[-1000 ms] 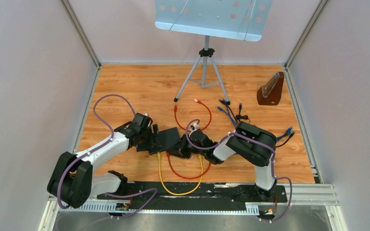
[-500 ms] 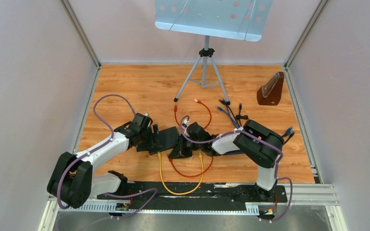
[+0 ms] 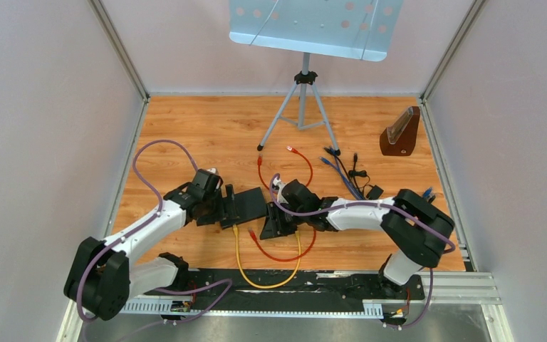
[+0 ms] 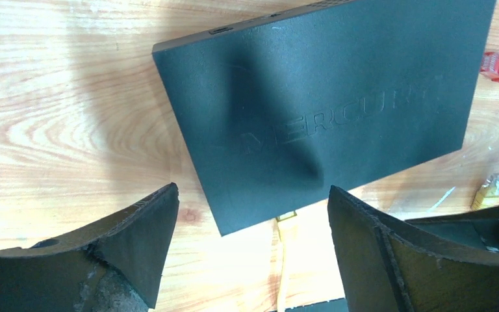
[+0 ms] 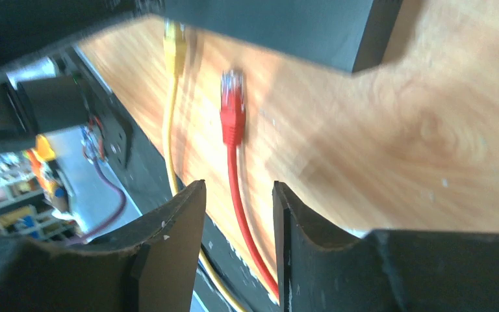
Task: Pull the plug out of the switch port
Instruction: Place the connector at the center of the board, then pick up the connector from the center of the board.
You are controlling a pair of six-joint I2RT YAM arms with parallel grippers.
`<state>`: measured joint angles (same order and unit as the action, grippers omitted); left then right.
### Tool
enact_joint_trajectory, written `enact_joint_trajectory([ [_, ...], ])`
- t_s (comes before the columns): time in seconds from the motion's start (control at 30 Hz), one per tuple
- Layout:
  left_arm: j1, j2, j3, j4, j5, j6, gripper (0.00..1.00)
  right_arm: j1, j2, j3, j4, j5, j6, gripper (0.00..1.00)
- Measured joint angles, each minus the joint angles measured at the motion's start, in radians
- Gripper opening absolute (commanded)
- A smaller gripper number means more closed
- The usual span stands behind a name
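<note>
The black switch [image 3: 251, 204] lies flat on the wooden floor, and its lid [image 4: 325, 110] fills the left wrist view. A red plug [image 5: 232, 107] lies loose on the wood a short way from the switch's port side [image 5: 286, 26], also seen as the red plug [image 3: 252, 234] from above. A yellow plug [image 5: 174, 42] sits in a port beside it. My right gripper [image 5: 239, 188] is open over the red cable, holding nothing. My left gripper [image 4: 253, 214] stands wide open just short of the switch's near corner, not touching it.
A yellow cable [image 3: 260, 281] and a red cable [image 3: 285, 258] loop toward the near rail. A music stand's tripod [image 3: 303, 107] stands at the back. A wooden metronome [image 3: 401, 132] is at the back right, with dark and blue cables [image 3: 349, 171] near it.
My right gripper opened and let go of the red plug, which now lies free of the switch. The right arm moved slightly toward the near rail. My left gripper opened wider off the switch.
</note>
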<state>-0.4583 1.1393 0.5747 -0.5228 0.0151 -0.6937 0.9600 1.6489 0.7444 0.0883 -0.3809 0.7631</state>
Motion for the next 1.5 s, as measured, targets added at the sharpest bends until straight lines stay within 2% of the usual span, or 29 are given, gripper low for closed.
enact_joint_trajectory([
  [0.23,0.000,-0.139,0.000,-0.044,-0.057,-0.014,1.00,0.069,-0.113,-0.010,-0.164,0.009,-0.185,0.42],
  [0.4,0.000,-0.235,0.000,-0.065,-0.098,-0.037,1.00,0.154,-0.089,0.010,-0.251,0.067,-0.255,0.41],
  [0.6,0.000,-0.277,0.000,-0.108,-0.137,-0.050,1.00,0.228,-0.040,0.062,-0.297,0.151,-0.312,0.40],
  [0.8,0.000,-0.280,0.000,-0.137,-0.157,-0.064,1.00,0.301,-0.014,0.106,-0.329,0.266,-0.351,0.25],
  [0.93,0.000,-0.279,0.000,-0.141,-0.158,-0.068,1.00,0.325,-0.005,0.119,-0.347,0.331,-0.359,0.02],
  [0.97,0.000,-0.278,0.000,-0.141,-0.158,-0.068,1.00,0.328,-0.006,0.119,-0.349,0.339,-0.360,0.00],
  [1.23,0.000,-0.259,0.000,-0.137,-0.156,-0.091,1.00,0.336,-0.049,0.122,-0.414,0.376,-0.382,0.00],
  [1.5,0.000,-0.265,-0.008,-0.132,-0.159,-0.113,1.00,0.336,-0.260,0.157,-0.468,0.383,-0.400,0.00],
])
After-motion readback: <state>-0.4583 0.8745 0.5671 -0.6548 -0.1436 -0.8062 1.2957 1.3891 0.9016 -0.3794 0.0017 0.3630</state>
